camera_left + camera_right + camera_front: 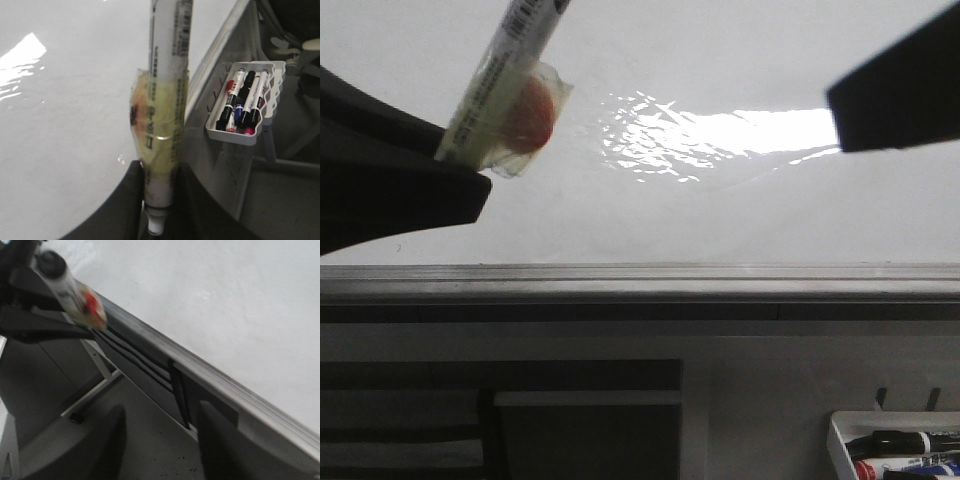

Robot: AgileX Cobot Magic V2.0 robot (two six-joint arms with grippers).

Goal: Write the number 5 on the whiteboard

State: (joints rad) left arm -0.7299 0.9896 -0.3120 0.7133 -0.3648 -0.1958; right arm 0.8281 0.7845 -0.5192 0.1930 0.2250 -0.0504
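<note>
The whiteboard is glossy white with a bright glare patch and a grey metal ledge along its bottom edge. No digit 5 shows on it in any view. My left gripper is shut on a white marker wrapped in yellowish tape with a red spot; in the front view the marker slants up in front of the board's left part. My right gripper is open and empty, beside the ledge; in the front view it is a dark shape at the right.
A white tray holding several markers hangs below the board at the right; it also shows in the front view. Dark shelving lies under the ledge at the left.
</note>
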